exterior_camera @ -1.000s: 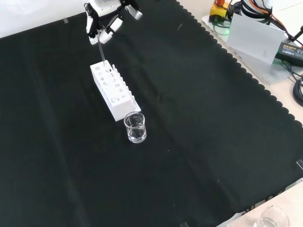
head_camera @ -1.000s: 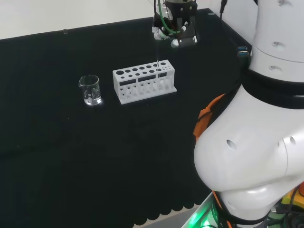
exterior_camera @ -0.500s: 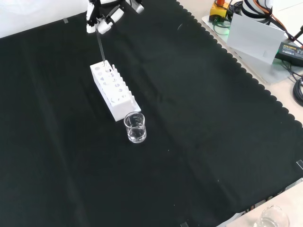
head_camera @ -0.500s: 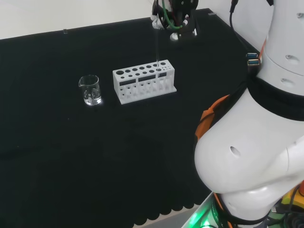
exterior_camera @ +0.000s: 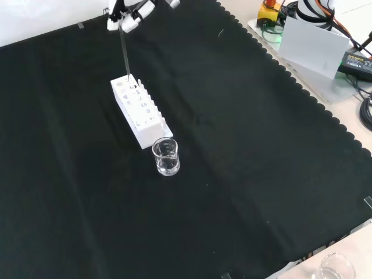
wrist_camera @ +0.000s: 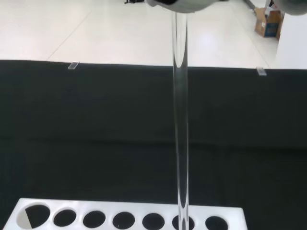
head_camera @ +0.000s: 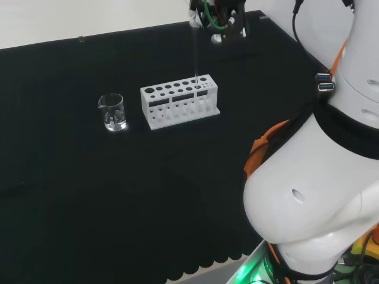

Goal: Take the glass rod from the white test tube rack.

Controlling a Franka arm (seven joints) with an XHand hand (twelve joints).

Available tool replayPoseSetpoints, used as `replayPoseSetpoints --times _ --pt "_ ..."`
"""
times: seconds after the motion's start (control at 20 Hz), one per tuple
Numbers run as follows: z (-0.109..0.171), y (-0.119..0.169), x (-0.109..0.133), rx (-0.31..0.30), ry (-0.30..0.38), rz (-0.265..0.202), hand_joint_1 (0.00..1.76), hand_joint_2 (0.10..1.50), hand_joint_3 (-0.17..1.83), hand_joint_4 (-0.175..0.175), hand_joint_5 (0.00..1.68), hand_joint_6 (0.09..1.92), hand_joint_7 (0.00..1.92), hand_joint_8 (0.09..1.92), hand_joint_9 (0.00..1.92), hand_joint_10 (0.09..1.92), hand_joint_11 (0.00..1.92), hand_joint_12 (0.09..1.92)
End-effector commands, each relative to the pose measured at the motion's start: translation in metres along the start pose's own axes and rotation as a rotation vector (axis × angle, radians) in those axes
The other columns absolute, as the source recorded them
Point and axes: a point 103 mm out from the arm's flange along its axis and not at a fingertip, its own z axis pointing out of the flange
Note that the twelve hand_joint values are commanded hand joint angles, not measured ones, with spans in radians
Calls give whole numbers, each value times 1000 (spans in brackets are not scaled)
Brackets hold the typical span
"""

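Note:
A white test tube rack (head_camera: 179, 100) (exterior_camera: 139, 110) stands on the black cloth. A clear glass rod (head_camera: 195, 56) (exterior_camera: 124, 55) (wrist_camera: 181, 124) rises straight up from a hole near the rack's end; in the wrist view its lower tip still sits in that hole. The hand (head_camera: 220, 18) (exterior_camera: 129, 13) is high above the rack at the views' top edge, its fingers pinching the rod's upper end. A blurred white part of the hand (wrist_camera: 184, 4) shows over the rod in the wrist view.
A small glass beaker (head_camera: 112, 112) (exterior_camera: 166, 156) stands on the cloth beside the rack's other end. The arm's big white links (head_camera: 320, 177) stand at the head view's right. Another glass vessel (exterior_camera: 335, 268) sits off the cloth at the front view's lower right.
The hand has risen steadily, drawing the glass rod upward out of the rack; more of the rod now stands above the hole. Rack and beaker have not moved.

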Motion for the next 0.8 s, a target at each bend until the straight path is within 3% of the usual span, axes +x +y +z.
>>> replayPoseSetpoints --times 0.05,0.4,0.8 --pt "-32 -15 2 -25 -3 22 1324 1042 -175 -172 1357 222 1444 424 1687 439 1662 369" --pt "-52 -22 11 -42 -12 12 1325 1039 -175 -169 1376 184 1450 412 1697 425 1663 365" --pt "-54 -30 27 -45 -20 -19 1325 1038 -175 -168 1389 155 1450 412 1703 415 1663 362"
